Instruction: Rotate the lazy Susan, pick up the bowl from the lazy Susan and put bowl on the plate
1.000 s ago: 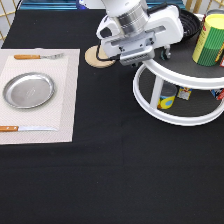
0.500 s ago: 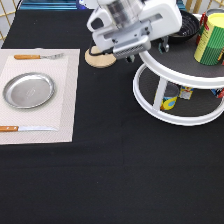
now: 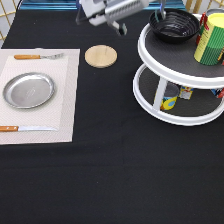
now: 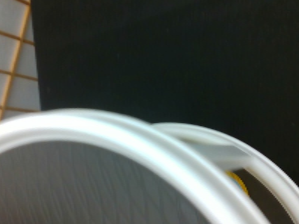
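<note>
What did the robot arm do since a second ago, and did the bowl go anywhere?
The arm moved up toward the exterior view's top, so it no longer covers the lazy Susan. The gripper now sits near the top edge, to the left of the bowl. The bowl, partly hidden before, now shows on the top tray, not lifted. The plate, wooden disc and cutlery stayed put.
</note>
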Tool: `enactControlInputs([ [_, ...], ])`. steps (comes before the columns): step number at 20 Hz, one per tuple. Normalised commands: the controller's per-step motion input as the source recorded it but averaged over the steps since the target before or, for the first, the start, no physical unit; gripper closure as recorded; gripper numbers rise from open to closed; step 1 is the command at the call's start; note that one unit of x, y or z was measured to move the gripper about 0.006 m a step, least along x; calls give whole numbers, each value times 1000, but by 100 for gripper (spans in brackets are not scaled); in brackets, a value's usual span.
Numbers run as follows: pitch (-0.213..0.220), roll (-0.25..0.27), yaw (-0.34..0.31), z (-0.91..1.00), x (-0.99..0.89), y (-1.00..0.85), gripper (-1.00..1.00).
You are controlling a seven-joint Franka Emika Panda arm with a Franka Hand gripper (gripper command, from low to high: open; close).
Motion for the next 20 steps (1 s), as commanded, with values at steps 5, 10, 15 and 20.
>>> enactControlInputs([
  [5, -40, -124, 51, 26, -996, 294, -100],
  [10, -2, -60, 66, -104, -831, 413, -100],
  [15, 0, -93, 34, -366, -507, 380, -100],
  [20, 0, -114, 30, -349, -99, 243, -100],
])
